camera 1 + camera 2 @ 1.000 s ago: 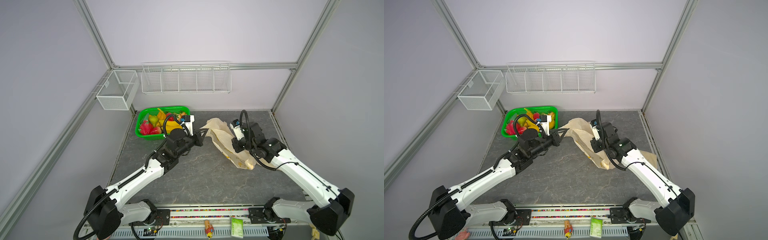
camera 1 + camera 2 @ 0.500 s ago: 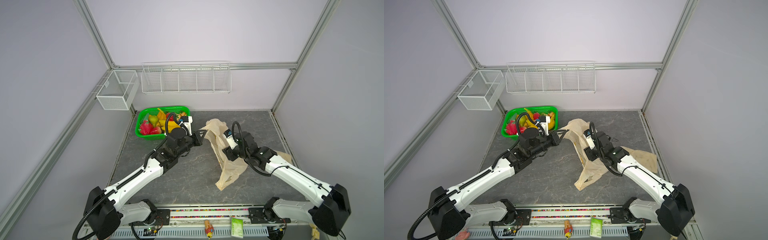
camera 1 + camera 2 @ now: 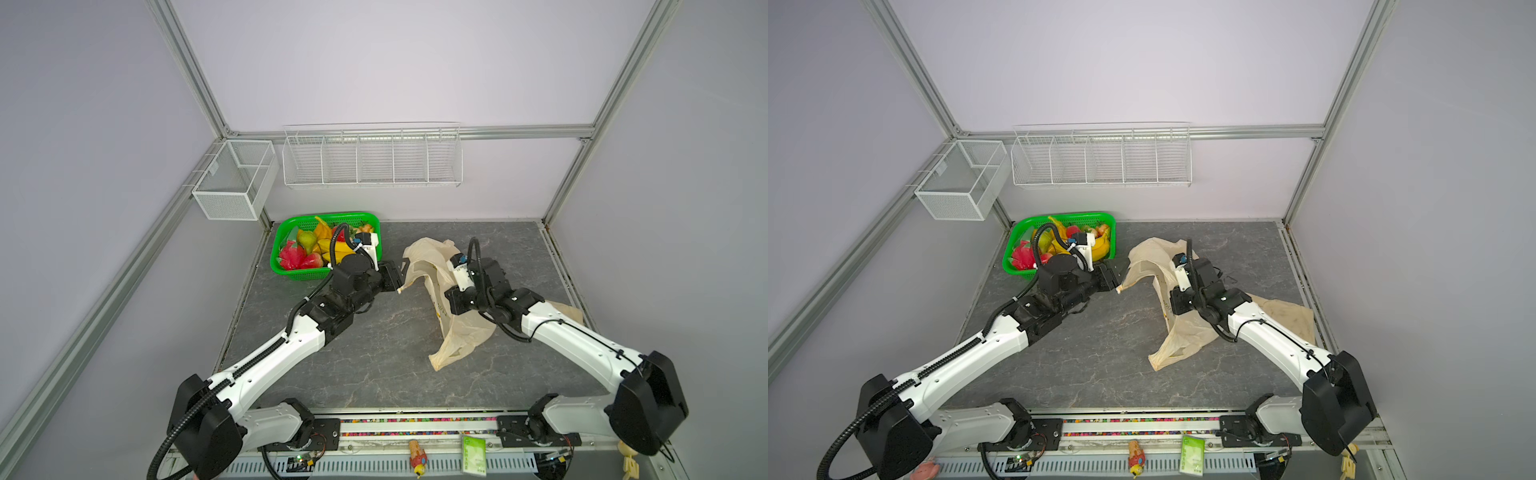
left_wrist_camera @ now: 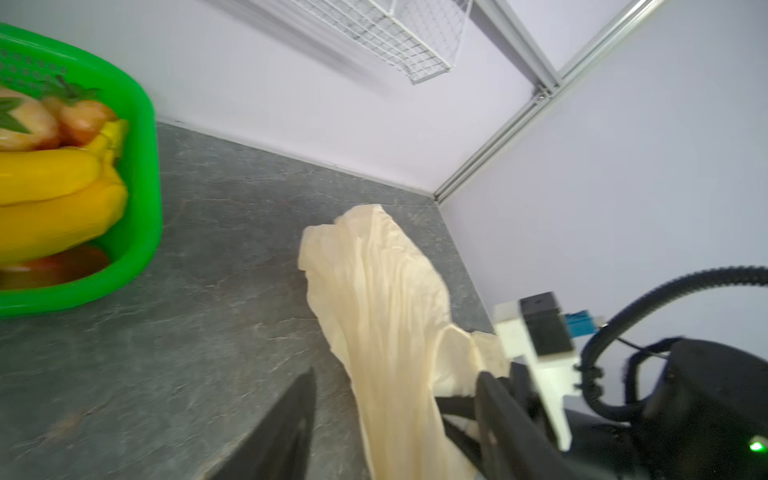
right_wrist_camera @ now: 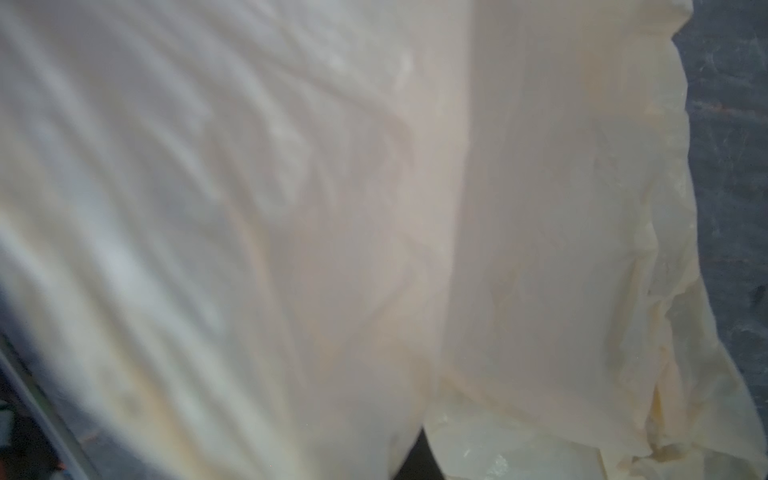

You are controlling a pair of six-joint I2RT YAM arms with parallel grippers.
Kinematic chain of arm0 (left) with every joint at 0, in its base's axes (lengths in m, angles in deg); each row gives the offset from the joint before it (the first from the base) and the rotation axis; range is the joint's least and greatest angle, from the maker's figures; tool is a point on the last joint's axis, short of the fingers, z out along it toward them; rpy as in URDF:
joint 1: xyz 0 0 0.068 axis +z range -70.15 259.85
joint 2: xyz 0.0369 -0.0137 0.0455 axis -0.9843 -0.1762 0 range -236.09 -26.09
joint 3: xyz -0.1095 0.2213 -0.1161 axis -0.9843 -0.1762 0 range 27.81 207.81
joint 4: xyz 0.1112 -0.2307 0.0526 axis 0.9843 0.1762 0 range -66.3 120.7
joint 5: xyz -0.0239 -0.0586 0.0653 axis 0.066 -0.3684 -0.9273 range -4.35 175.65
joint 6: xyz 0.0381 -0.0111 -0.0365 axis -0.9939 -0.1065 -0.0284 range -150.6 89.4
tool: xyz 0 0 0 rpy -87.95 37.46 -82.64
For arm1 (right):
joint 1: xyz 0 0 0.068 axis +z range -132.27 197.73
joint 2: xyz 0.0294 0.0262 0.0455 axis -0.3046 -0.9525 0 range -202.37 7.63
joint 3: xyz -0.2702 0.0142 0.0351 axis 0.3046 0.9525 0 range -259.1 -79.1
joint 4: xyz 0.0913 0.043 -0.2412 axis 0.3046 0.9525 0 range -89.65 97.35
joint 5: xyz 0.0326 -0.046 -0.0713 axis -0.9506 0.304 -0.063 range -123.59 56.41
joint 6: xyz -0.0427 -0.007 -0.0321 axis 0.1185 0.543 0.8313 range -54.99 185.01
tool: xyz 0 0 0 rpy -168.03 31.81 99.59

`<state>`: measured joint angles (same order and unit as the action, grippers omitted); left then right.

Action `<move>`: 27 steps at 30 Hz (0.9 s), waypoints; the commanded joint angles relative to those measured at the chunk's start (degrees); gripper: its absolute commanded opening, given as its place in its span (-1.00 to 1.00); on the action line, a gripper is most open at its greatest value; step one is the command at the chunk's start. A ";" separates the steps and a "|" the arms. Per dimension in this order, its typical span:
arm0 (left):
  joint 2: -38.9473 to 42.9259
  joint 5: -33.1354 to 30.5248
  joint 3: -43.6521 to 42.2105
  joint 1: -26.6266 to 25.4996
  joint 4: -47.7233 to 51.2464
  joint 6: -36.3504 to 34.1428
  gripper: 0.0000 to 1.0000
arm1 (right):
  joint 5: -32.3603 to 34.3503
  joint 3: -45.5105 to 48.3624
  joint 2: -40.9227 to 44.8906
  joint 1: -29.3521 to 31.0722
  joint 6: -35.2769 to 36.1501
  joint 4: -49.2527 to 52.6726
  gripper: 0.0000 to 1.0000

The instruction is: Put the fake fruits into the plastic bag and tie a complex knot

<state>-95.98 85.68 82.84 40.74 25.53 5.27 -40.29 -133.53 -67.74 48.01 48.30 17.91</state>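
The fake fruits (image 3: 316,249) (image 3: 1059,243) lie heaped in a green basket (image 3: 286,272) at the back left; bananas (image 4: 50,195) show in the left wrist view. The cream plastic bag (image 3: 424,257) (image 3: 1150,257) hangs crumpled mid-table, one side of its mouth trailing forward (image 3: 453,349). My left gripper (image 3: 401,270) (image 3: 1119,270) (image 4: 397,376) stands open with a strip of the bag (image 4: 386,316) passing loosely between its fingers. My right gripper (image 3: 446,299) (image 3: 1170,305) is shut on the bag's middle; bag film (image 5: 332,208) fills its wrist view. No knot shows.
A flat cream sheet (image 3: 569,311) (image 3: 1287,316) lies behind the right arm by the right edge. Two white wire baskets (image 3: 372,156) (image 3: 232,183) hang on the back and left walls. A small toy (image 3: 417,455) and a green packet (image 3: 473,453) sit on the front rail.
The right arm swung left and toward the front, dragging the bag so one side of its mouth trails forward, then shut on it. The left gripper opened and let go of the handle.
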 commanded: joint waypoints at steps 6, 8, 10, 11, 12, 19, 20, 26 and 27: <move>14.42 0.02 -9.52 1.32 2.52 -4.64 0.89 | -11.47 5.90 4.94 -1.46 -29.73 -12.38 -0.87; 18.77 0.10 -12.20 1.32 4.11 -4.21 0.91 | -9.30 6.07 5.48 -1.37 -31.63 -13.08 -0.87; 23.01 0.82 -17.01 1.24 2.78 -1.74 0.91 | -8.82 5.92 5.43 -1.31 -33.09 -14.21 -0.87; 24.89 1.58 -20.65 1.15 -0.02 0.14 0.91 | -9.20 5.33 5.05 -1.23 -33.27 -14.22 -0.87; 26.23 2.11 -23.66 0.87 -2.74 1.91 0.90 | -9.61 4.83 4.74 -1.21 -33.38 -14.14 -0.87; 20.77 -0.85 -30.90 -6.28 -18.34 3.11 0.79 | -14.73 0.40 2.39 -0.80 -30.41 -12.57 -0.87; 18.32 -0.79 -30.40 -6.33 -19.64 2.77 0.75 | -15.37 0.08 2.34 -0.83 -29.93 -12.24 -0.87; 5.37 5.74 -25.63 -6.84 -29.49 2.84 0.69 | -16.74 -0.59 2.63 -0.49 -29.44 -12.01 -0.87; 3.87 6.42 -24.95 -6.85 -30.67 3.07 0.70 | -17.00 -0.74 2.62 -0.45 -29.42 -12.10 -0.87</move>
<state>-89.36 88.72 54.56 34.38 3.43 7.79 -55.02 -133.12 -64.94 47.10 19.34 5.82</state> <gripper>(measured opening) 0.849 0.066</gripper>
